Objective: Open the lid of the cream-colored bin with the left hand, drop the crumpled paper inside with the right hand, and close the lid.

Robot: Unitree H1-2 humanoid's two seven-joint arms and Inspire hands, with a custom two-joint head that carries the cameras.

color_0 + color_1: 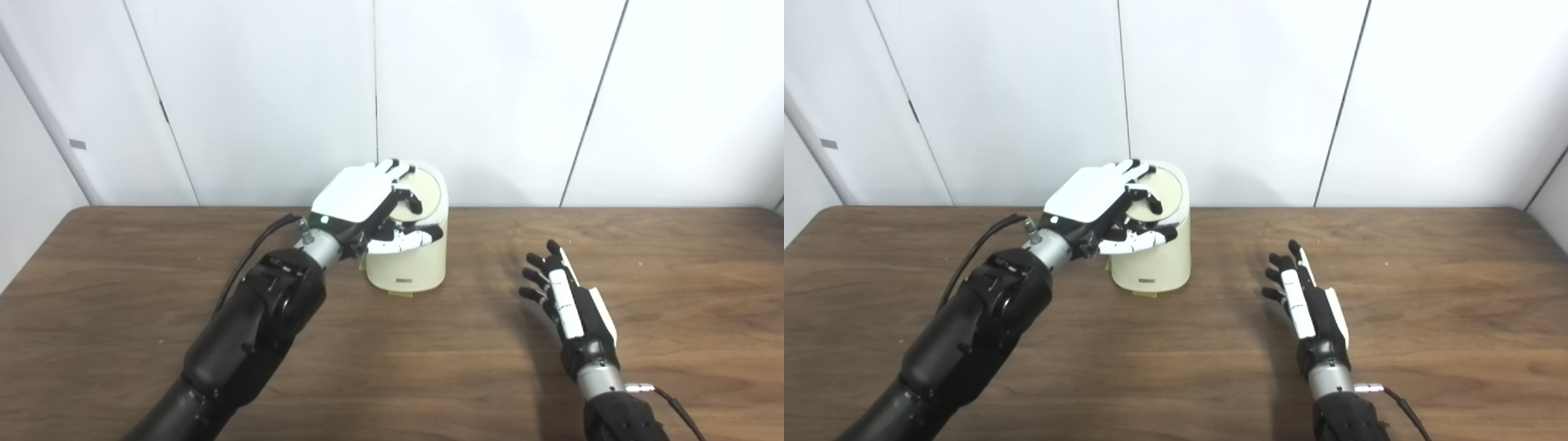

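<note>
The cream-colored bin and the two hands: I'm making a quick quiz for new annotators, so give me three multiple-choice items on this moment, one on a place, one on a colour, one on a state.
1. Where is the left hand?
A. flat on the table near the front edge
B. over the top of the bin, fingers on the lid
C. out of view

2. What colour is the table?
A. white
B. green
C. brown wood grain

3. What state is the right hand in?
A. open, holding nothing
B. shut on crumpled paper
C. shut on the lid

Answers:
1 B, its fingers reach across the lid of the cream-colored bin.
2 C, the wood grain shows all around the bin.
3 A, its fingers are spread apart above the table, with nothing between them.
</note>
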